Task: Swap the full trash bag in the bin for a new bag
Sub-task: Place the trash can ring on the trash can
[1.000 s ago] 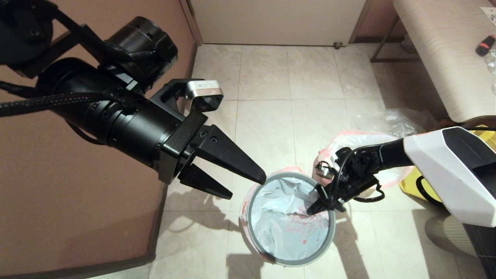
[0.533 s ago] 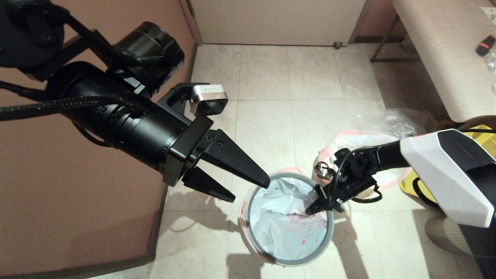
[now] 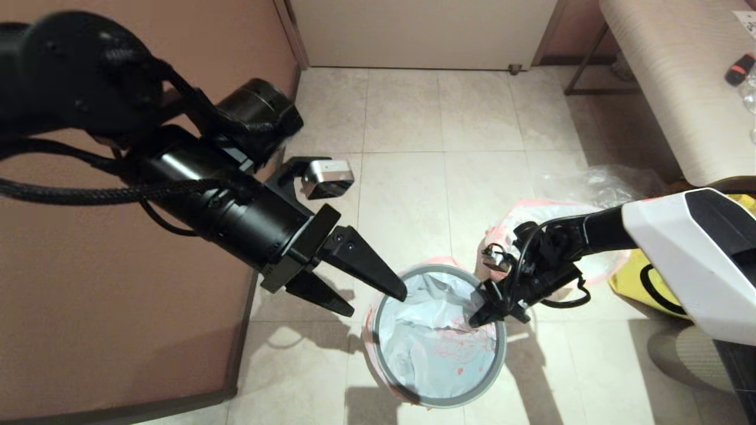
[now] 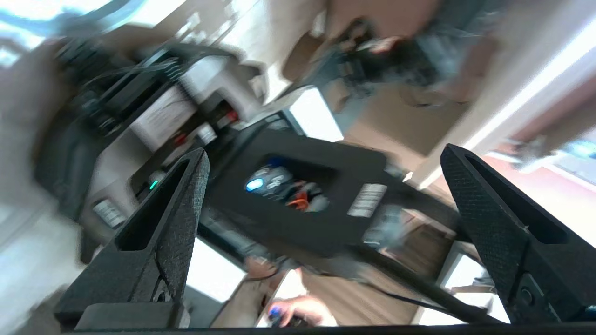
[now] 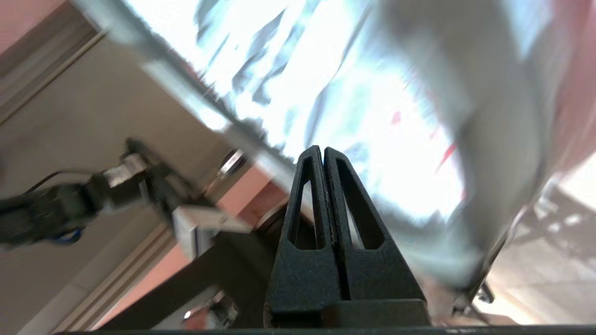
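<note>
The small round bin (image 3: 440,402) with its grey ring stands on the floor tiles. The new bag (image 3: 431,354) lines it, white film with red print; its pink rim is folded over the ring. My right gripper (image 3: 479,319) is shut, with its tip dipped just inside the bin's far right rim, over the bag's film (image 5: 354,93). I see nothing caught between the right gripper's fingers (image 5: 321,153). My left gripper (image 3: 375,302) hangs open above the bin's left edge and holds nothing (image 4: 323,152). The full trash bag (image 3: 531,209) sits behind my right arm, mostly hidden.
A crumpled colourless clear bag (image 3: 596,177) lies beyond the full bag. A yellow bag (image 3: 641,283) sits under my right arm. A bench (image 3: 667,77) stands at the far right, a brown wall panel (image 3: 118,330) on the left.
My left arm has dropped and swung in towards the bin, its fingers still open. The right gripper has hardly moved at the bin's rim.
</note>
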Available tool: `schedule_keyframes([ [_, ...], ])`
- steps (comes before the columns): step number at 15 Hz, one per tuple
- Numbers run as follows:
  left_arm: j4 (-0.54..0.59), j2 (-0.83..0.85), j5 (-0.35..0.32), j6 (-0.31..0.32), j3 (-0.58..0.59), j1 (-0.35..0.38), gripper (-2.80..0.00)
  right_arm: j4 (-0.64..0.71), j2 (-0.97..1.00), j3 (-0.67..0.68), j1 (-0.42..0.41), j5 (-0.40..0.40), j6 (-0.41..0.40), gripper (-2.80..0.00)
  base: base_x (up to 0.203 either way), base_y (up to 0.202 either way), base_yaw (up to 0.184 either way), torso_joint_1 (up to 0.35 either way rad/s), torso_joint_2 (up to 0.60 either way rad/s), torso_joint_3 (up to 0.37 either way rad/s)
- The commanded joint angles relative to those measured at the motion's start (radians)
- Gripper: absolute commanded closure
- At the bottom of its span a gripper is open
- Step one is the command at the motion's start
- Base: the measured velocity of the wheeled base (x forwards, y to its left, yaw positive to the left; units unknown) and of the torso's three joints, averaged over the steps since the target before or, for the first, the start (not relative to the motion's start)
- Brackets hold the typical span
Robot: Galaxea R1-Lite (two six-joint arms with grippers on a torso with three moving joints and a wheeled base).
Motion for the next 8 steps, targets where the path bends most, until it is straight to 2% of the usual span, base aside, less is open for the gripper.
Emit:
schedule_keyframes([
  [1, 0.006, 0.071, -0.002, 0.047, 0.045, 0.040, -2.80, 0.024, -0.100, 0.026, -0.009, 0.010, -0.002, 0.00, 0.000, 0.000, 0.000, 0.000, 0.00, 0.000],
  [4, -0.035, 0.128, -0.004, 0.103, 0.179, 0.082, -2.80, 0.041, -0.168, 0.121, -0.050, 0.022, -0.014, 0.00, 0.000, 0.000, 0.000, 0.000, 0.00, 0.000],
  [8, -0.395, 0.150, -0.014, 0.116, 0.410, 0.100, -2.80, 0.039, -0.155, 0.148, -0.053, 0.050, -0.021, 0.00, 0.000, 0.000, 0.000, 0.000, 0.00, 0.000],
])
